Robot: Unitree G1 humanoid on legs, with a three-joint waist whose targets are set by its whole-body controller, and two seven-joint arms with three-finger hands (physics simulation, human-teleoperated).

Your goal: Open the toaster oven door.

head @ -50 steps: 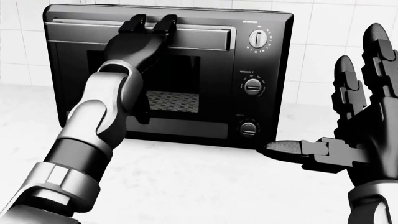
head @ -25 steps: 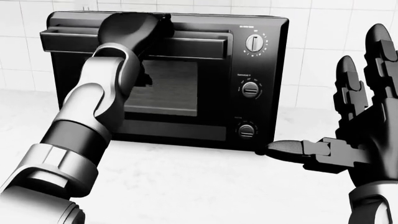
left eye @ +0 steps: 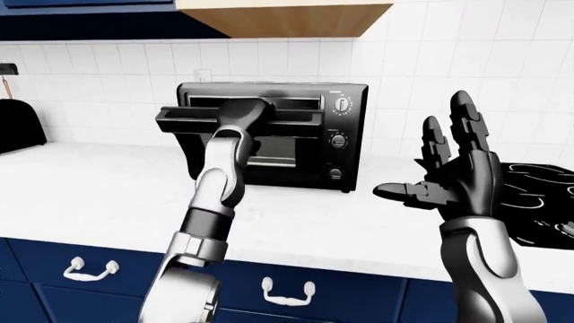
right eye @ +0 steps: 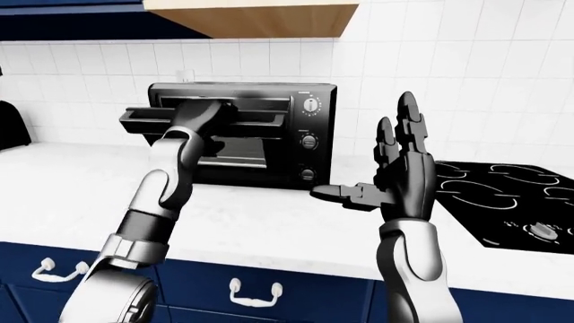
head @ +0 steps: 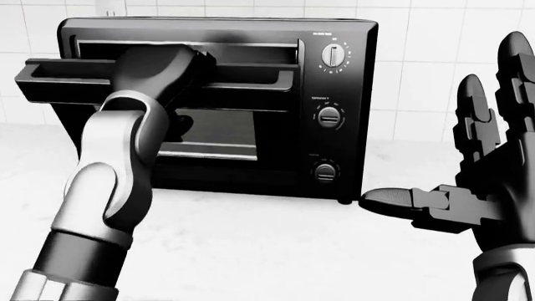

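The black toaster oven (head: 339, 94) stands on the white counter against the tiled wall, with three knobs down its right side. Its door (head: 251, 81) is tilted out from the top, leaving a dark gap above it. My left hand (head: 167, 63) reaches over the door's top edge and grips the handle bar; its fingertips are hidden behind the bar. My right hand (head: 464, 144) is held up to the right of the oven, fingers spread and thumb pointing left, empty and touching nothing.
A black cooktop (right eye: 503, 195) is set into the counter (left eye: 89, 195) on the right. A dark appliance (left eye: 18, 128) stands at the far left. A wooden cabinet (left eye: 278, 17) hangs above the oven. Blue drawers with white handles (left eye: 287, 291) run below the counter.
The door's top edge has swung out from the oven and lower, with my left hand on its handle. The gap above the door has widened. My right hand has stayed in place.
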